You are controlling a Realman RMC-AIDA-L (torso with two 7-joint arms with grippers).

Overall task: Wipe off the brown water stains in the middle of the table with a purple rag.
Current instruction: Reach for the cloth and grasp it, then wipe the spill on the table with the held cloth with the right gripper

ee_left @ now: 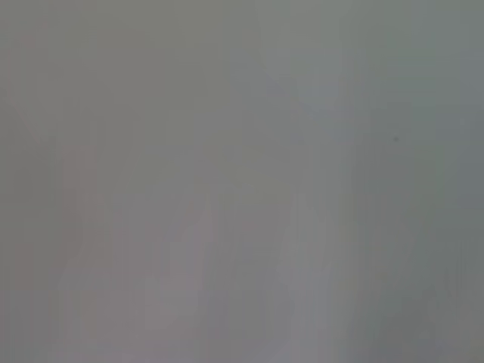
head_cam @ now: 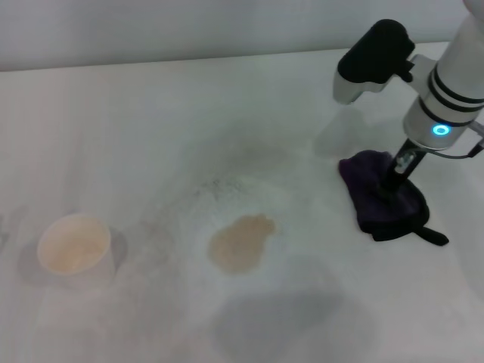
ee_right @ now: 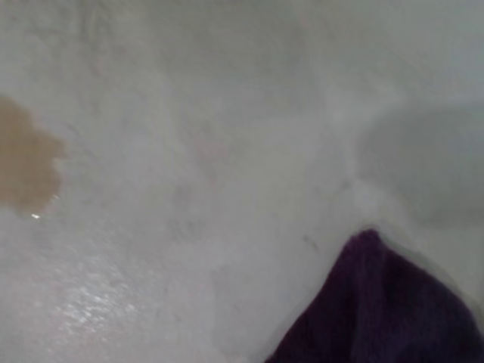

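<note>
The brown water stain (head_cam: 240,242) is a tan oval puddle with a small lobe, in the middle of the white table (head_cam: 151,136). It also shows in the right wrist view (ee_right: 26,162). The purple rag (head_cam: 374,200) lies bunched on the table to the right of the stain, well apart from it, with its black tail pointing right. Its edge shows in the right wrist view (ee_right: 386,310). My right gripper (head_cam: 392,189) points down into the top of the rag and looks shut on it. My left gripper is out of view; the left wrist view shows only a grey blur.
A pale cup (head_cam: 76,246) with tan liquid stands at the front left of the table. The table's far edge runs along the top of the head view. A grey shadow lies on the table in front of the stain.
</note>
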